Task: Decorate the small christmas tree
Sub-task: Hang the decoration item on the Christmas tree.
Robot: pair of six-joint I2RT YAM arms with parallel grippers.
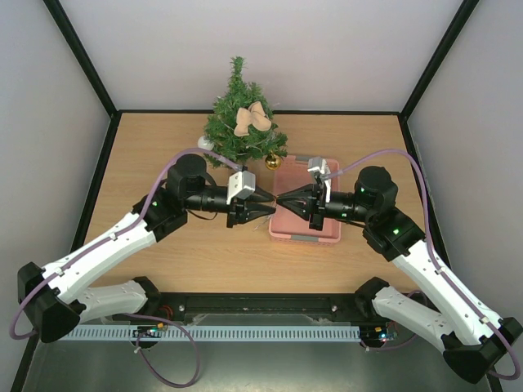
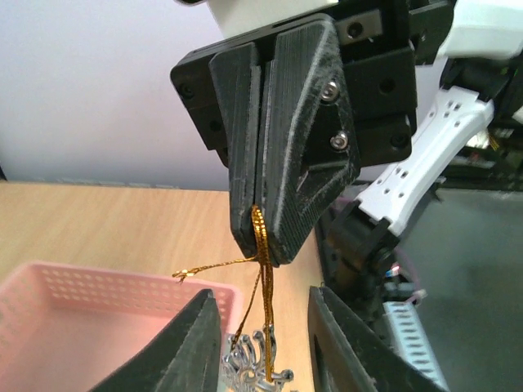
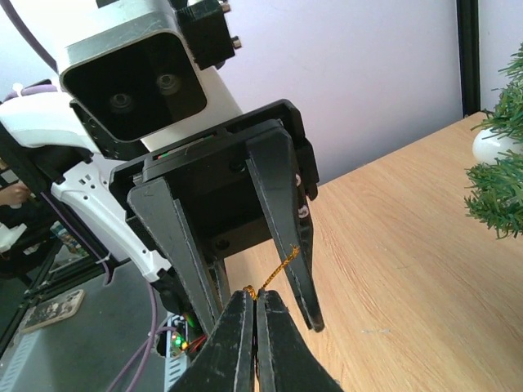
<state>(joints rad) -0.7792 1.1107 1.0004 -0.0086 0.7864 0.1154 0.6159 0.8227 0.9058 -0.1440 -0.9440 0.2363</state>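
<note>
Our right claw pinches the gold cord, left claw open; the small christmas tree stands beyond, leftward.

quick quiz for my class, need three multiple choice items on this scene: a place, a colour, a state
1. The pink plastic basket stands: A) right-front of the small dark green christmas tree B) behind it C) on it
2. The thin cord in the right tool is: A) red B) gold C) blue
3. The jaws of the left tool are: A) shut B) hidden C) apart

1 A, in the top view it lies nearer and right of the tree. 2 B, it glints gold in the wrist views. 3 C, a gap flanks the cord.
</note>
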